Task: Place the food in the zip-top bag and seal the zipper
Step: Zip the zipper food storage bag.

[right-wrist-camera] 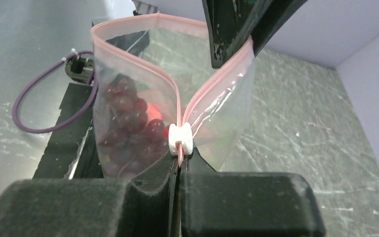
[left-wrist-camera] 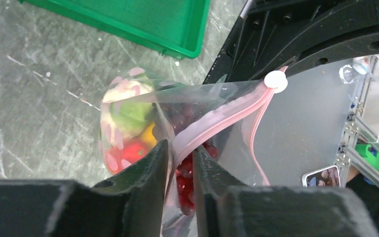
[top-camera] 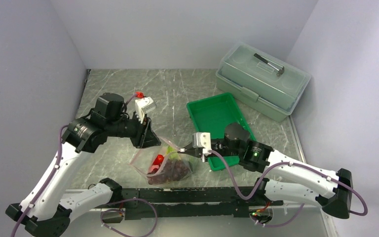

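The clear zip-top bag (top-camera: 164,163) lies between my grippers with its mouth spread open. Inside are a dark grape bunch (top-camera: 173,171), a red-orange fruit (top-camera: 156,161), a yellow-orange fruit (left-wrist-camera: 149,134) and a white-and-green vegetable (left-wrist-camera: 127,106). The pinkish zipper (left-wrist-camera: 227,111) runs between my left gripper (left-wrist-camera: 180,157), whose jaws are partly open around the mouth strip. My right gripper (right-wrist-camera: 179,160) is shut on the zipper's end, right behind the white slider (right-wrist-camera: 180,138). In the top view the left gripper (top-camera: 154,142) is at the bag's far-left edge and the right gripper (top-camera: 183,150) is at its right corner.
A green tray (top-camera: 197,106) stands right behind the right gripper. A pale green lidded box (top-camera: 261,81) sits at the back right. A small red object (top-camera: 139,94) sits on the left arm's wrist. The black arm-base rail (top-camera: 177,197) runs just in front of the bag.
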{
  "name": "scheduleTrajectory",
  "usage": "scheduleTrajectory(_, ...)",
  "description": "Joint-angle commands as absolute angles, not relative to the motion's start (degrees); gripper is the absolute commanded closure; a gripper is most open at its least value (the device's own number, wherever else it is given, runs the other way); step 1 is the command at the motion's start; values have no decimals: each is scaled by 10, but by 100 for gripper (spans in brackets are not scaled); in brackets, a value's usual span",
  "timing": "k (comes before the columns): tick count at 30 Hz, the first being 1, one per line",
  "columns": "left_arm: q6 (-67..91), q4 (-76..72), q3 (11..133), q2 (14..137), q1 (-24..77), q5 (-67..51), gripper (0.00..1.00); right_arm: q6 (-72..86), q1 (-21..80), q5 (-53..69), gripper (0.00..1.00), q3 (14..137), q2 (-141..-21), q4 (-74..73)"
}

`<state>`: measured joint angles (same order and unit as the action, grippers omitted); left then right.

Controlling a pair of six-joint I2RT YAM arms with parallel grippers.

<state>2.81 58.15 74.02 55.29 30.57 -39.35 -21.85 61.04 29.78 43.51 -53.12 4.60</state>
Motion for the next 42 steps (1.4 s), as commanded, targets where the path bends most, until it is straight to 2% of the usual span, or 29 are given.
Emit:
scheduleTrajectory(1, 34, 566, 764, 525, 305, -349, 64, -205, 609, 283, 100, 505, -524, 4)
scheduleTrajectory(4, 35, 567, 773, 508, 305, -336, 55, -190, 609, 285, 100, 539, -538, -60)
scheduleTrajectory(7, 34, 545, 773, 487, 305, -371, 47, -174, 609, 287, 100, 570, -559, -103)
scheduleTrajectory(15, 15, 477, 753, 460, 305, -497, 38, -139, 608, 317, 100, 660, -616, -208)
scheduleTrajectory(25, 15, 365, 697, 436, 305, -541, 29, -90, 608, 357, 100, 747, -671, -281)
scheduleTrajectory(36, 41, 287, 666, 451, 305, -555, 27, -46, 609, 369, 100, 825, -718, -325)
scheduleTrajectory(42, 50, 266, 658, 473, 305, -564, 35, -24, 609, 358, 100, 858, -745, -343)
